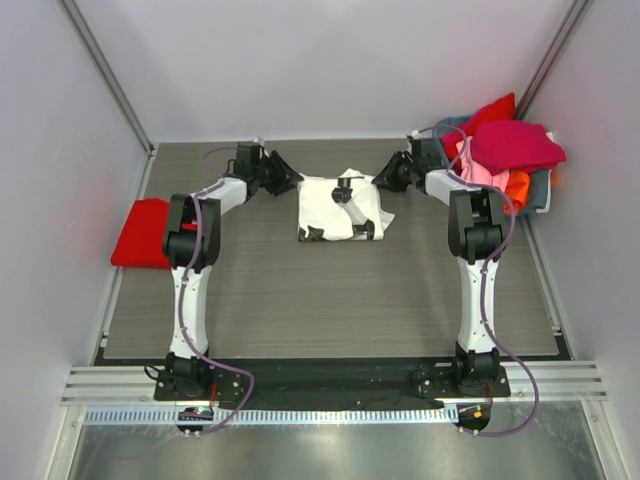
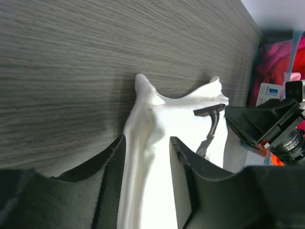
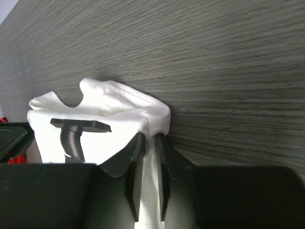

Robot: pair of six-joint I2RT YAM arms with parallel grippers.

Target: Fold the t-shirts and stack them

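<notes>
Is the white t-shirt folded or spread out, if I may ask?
Folded: the white t-shirt lies as a compact layered rectangle, left gripper still open around its far left corner and right gripper pinching its far right corner.

A grey wood-grain table (image 1: 330, 300) sat inside plain white walls (image 1: 340, 60); aluminium struts (image 1: 105, 70) ran up the back corners; an aluminium rail (image 1: 560, 382) edged the near side.

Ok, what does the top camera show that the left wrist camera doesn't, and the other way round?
Only the top view: the red t-shirt at the left edge, and the whole outline of the white t-shirt. Only the left wrist view: up close, white cloth bunched in a ridge between the fingers of the left gripper. Both: part of that white t-shirt with its black marks, the right gripper at its opposite corner, the wood-grain table, and the pink and red shirt pile at far right.
</notes>
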